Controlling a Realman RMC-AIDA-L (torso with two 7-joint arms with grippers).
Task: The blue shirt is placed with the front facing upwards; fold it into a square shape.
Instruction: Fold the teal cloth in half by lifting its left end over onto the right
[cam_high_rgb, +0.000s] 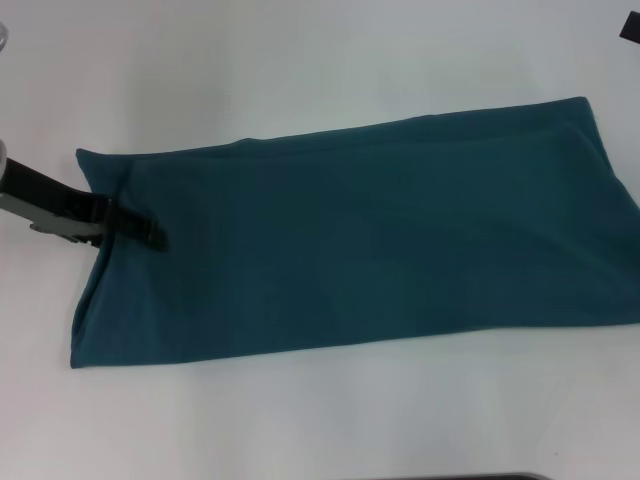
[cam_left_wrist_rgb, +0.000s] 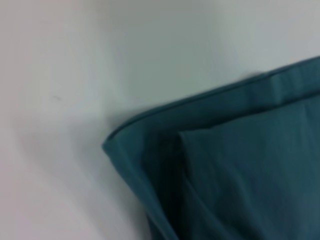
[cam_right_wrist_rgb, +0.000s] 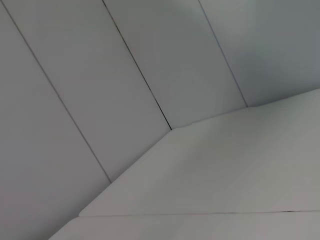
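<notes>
The blue shirt (cam_high_rgb: 380, 240) lies flat on the white table (cam_high_rgb: 300, 70), folded into a long rectangle with plain cloth facing up. My left gripper (cam_high_rgb: 155, 236) reaches in from the left and sits low over the shirt's left end, its dark fingers wide apart. No cloth is pinched between them yet. In the left wrist view a folded corner of the shirt (cam_left_wrist_rgb: 240, 175) rests on the table with layered edges. My right gripper is out of view; its wrist view holds only table and wall.
White tabletop (cam_high_rgb: 320, 420) surrounds the shirt on all sides. A dark object (cam_high_rgb: 630, 30) sits at the far right edge. Grey wall panels (cam_right_wrist_rgb: 75, 100) stand behind the table (cam_right_wrist_rgb: 225, 170).
</notes>
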